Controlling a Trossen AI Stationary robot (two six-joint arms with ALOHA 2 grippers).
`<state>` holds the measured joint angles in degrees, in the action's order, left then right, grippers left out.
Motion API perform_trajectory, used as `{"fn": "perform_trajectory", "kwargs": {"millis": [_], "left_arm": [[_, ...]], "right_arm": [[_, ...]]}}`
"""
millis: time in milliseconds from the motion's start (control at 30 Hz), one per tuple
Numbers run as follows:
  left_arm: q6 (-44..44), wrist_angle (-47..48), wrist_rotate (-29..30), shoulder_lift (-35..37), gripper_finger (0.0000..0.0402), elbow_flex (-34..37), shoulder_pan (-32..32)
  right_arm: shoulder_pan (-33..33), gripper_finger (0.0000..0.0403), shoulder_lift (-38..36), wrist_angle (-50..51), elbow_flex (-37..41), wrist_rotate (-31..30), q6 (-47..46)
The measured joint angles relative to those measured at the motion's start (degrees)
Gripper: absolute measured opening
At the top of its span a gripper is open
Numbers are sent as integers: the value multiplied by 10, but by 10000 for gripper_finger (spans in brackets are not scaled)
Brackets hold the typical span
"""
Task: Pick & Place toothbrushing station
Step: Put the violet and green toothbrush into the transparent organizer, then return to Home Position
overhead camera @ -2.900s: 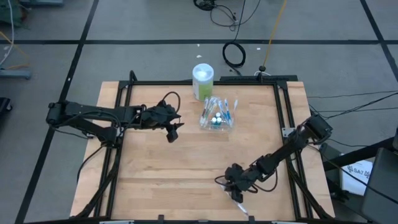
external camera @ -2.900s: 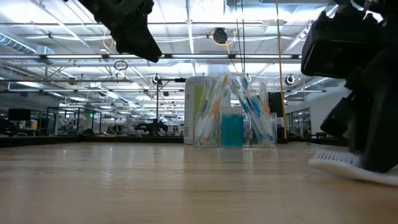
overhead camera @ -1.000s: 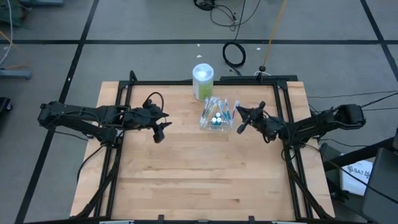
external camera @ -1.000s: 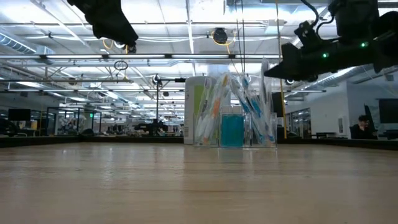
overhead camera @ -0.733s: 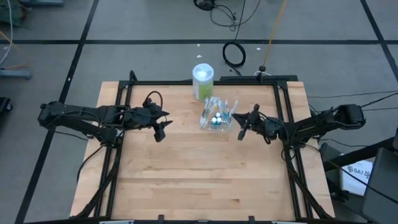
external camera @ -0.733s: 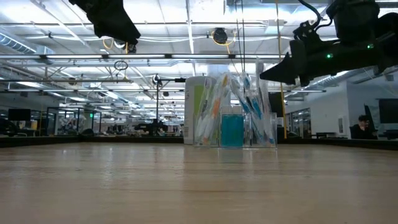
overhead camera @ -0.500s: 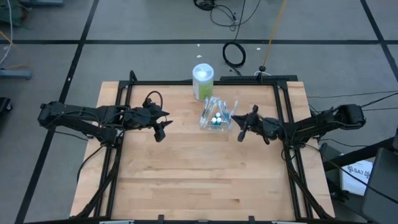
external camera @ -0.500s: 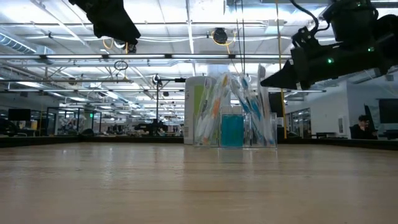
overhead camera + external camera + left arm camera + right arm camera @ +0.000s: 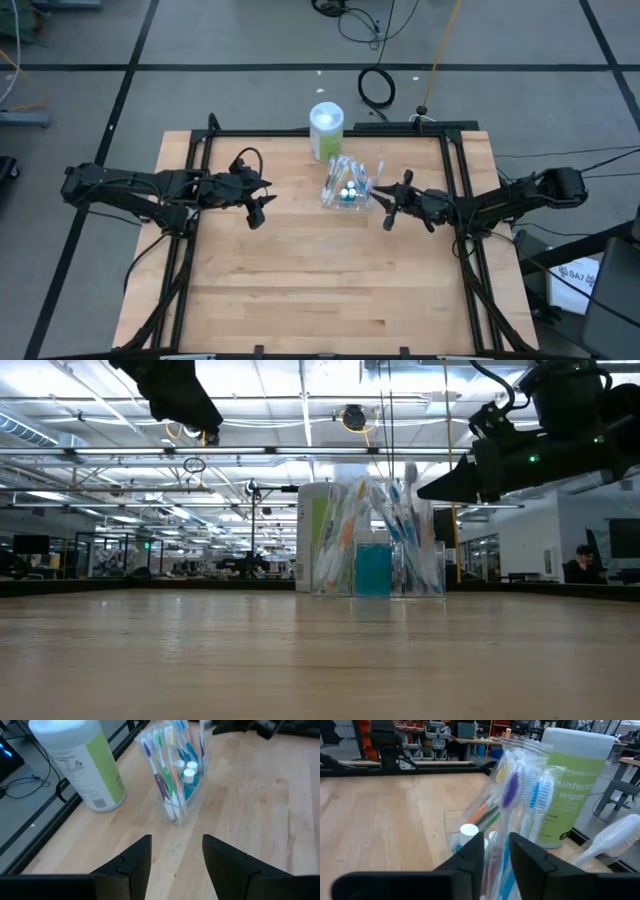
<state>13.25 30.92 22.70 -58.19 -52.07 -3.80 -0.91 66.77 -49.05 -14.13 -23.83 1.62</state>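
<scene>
A clear plastic box (image 9: 347,185) stands upright on the table's far middle. It holds several toothbrushes and teal tubes with white caps (image 9: 189,770), and it also shows in the low view (image 9: 375,540). My right gripper (image 9: 385,207) hovers just right of the box, shut on a white toothbrush (image 9: 615,837) whose head rises beside the box (image 9: 410,472). My left gripper (image 9: 258,207) hovers left of the box, open and empty (image 9: 176,860). My right gripper has the white toothbrush by its handle (image 9: 585,856). The handle runs behind one finger (image 9: 530,855), which hides the place of contact. The fingers come level from the table's right, across the brush. The brush is lifted clear, its bristle head up.
A white and green wipes canister (image 9: 326,130) stands just behind the box, near the far edge. A black frame (image 9: 300,133) runs around the table top. The bare wooden table (image 9: 320,280) lies open toward the near edge.
My right gripper has edged toward the box with the white toothbrush, rising. The brush head has come closer to the box's right side. The box has kept still.
</scene>
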Motion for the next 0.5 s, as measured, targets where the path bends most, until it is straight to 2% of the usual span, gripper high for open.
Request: {"fn": "perform_trajectory", "kwargs": {"millis": [133, 233, 400, 500], "left_arm": [[-10, 6, 2, 3, 182, 0, -5], [-52, 10, 3, 14, 182, 0, -13], [-66, 35, 38, 57, 182, 0, -22], [-68, 76, 65, 106, 182, 0, -22]], "right_arm": [[0, 117, -7, -2, 0, 0, 18], [0, 133, -24, -2, 0, 0, 43], [0, 137, -89, 2, 0, 5, 55], [0, 132, -148, 47, 0, 51, 77]]}}
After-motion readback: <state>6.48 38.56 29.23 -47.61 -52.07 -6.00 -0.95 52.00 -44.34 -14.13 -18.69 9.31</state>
